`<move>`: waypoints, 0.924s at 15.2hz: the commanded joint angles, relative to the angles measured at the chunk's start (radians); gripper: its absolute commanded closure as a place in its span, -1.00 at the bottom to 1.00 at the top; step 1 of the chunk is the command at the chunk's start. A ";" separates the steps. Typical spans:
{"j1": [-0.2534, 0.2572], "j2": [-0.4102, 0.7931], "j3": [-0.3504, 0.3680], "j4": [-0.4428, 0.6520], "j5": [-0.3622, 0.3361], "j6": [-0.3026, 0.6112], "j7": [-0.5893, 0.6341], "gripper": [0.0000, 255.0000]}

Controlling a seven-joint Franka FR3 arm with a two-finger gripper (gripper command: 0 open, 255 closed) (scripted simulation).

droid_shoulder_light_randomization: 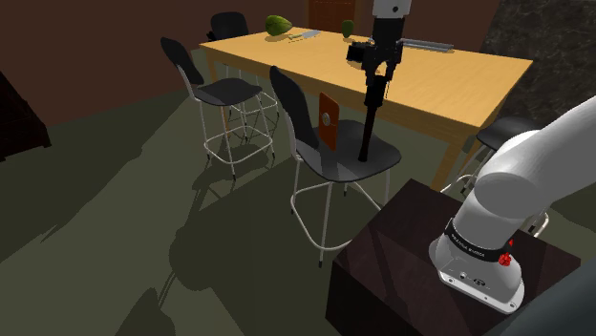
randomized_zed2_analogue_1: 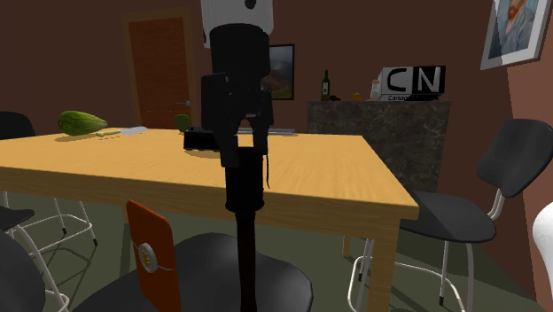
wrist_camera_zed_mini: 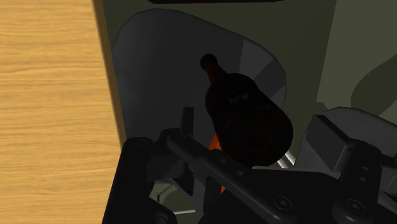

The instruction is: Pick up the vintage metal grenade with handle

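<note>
Most of the task looks still to be done to us. The claw (droid_shoulder_light_randomization: 377, 59) is open at the thick upper part of the grenade (droid_shoulder_light_randomization: 370, 115), a long dark thing with a slim handle, and the grenade is upright below it. The knob end of the handle points at the seat of a black chair (droid_shoulder_light_randomization: 334, 164), beside the long edge of the wooden bench (droid_shoulder_light_randomization: 458, 91). So the task's thing is not yet in the grip; it is at the chair and not on the bench. We cannot tell if the lower end is free of the seat or touches it. In our judgement, what is left is to close the claw on the grenade and then raise the arm, so the grenade is clearly in the air.

On the same seat stands a small orange card (droid_shoulder_light_randomization: 328, 121) with a round grey disc, near the handle.

Of containers we find few. On the bench lie a green fruit (droid_shoulder_light_randomization: 278, 25) and some flat small things, none of them inside anything. A dark bottle (randomized_zed2_analogue_1: 325, 86) stands on a second, dark bench (randomized_zed2_analogue_1: 381, 120) by the wall; what it holds we cannot see.
</note>
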 commanded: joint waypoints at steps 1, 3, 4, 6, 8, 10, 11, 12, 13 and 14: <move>0.000 -0.001 0.000 -0.010 0.000 0.010 0.001 -1.00; 0.000 -0.001 0.000 -0.011 0.000 0.011 0.000 1.00; 0.000 -0.002 0.000 -0.011 0.000 0.010 0.000 1.00; 0.000 -0.002 0.000 -0.011 0.000 0.010 0.000 1.00; 0.000 -0.002 0.000 -0.011 0.000 0.010 0.000 1.00; 0.000 -0.001 0.000 -0.011 0.000 0.010 0.000 1.00; 0.000 0.000 0.000 -0.010 0.000 0.010 0.001 1.00; 0.001 0.000 0.001 0.004 0.000 -0.003 0.001 1.00; 0.001 0.001 0.001 0.018 0.001 -0.017 0.001 1.00; 0.001 0.002 0.002 0.032 0.001 -0.030 0.002 1.00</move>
